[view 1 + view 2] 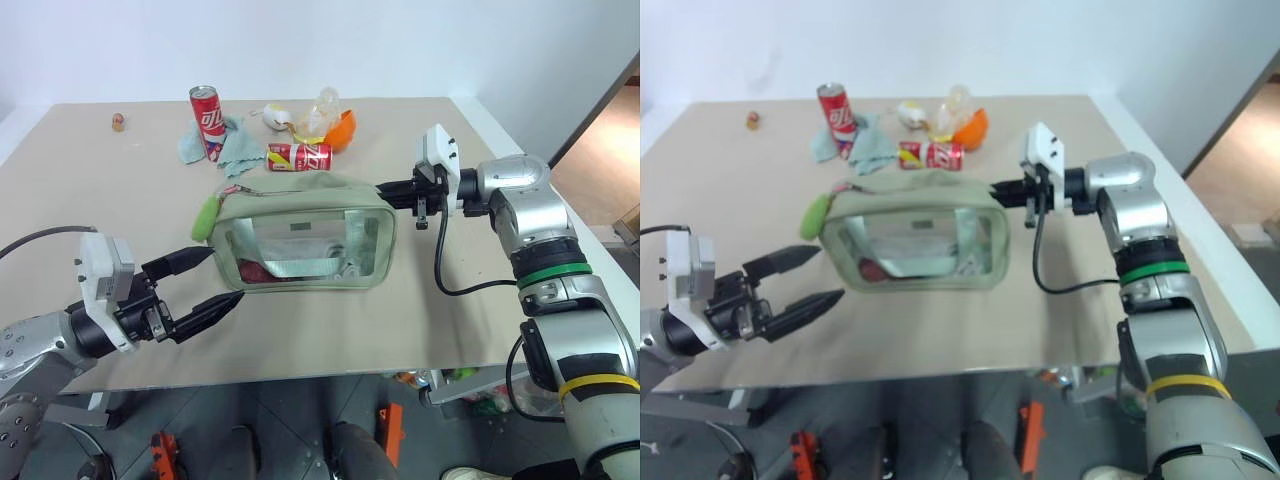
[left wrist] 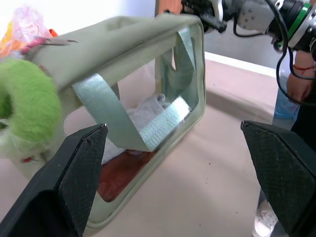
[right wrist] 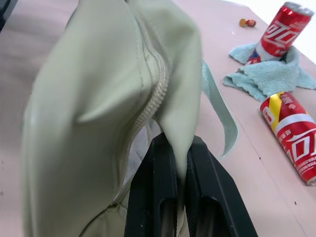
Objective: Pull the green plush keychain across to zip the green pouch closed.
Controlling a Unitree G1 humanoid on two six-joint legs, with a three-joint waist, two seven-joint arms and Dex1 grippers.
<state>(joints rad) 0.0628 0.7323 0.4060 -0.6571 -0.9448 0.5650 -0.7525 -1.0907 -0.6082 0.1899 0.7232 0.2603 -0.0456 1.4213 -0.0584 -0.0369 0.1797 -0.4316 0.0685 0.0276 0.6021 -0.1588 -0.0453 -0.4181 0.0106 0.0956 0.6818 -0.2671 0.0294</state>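
The green pouch stands in the middle of the table, its clear window facing me. The green plush keychain hangs at its top left corner, fuzzy and lime-coloured. My right gripper is shut on the fabric at the pouch's top right end; the right wrist view shows both fingers pinching a fold of the pouch beside the zip. My left gripper is open, low and in front of the pouch's left end, a little short of the keychain. Nothing lies between its fingers.
Behind the pouch are an upright red can, a lying red can, a pale teal cloth, an orange bowl and plastic wrappers. A small item sits far left. The table's front edge is near my left hand.
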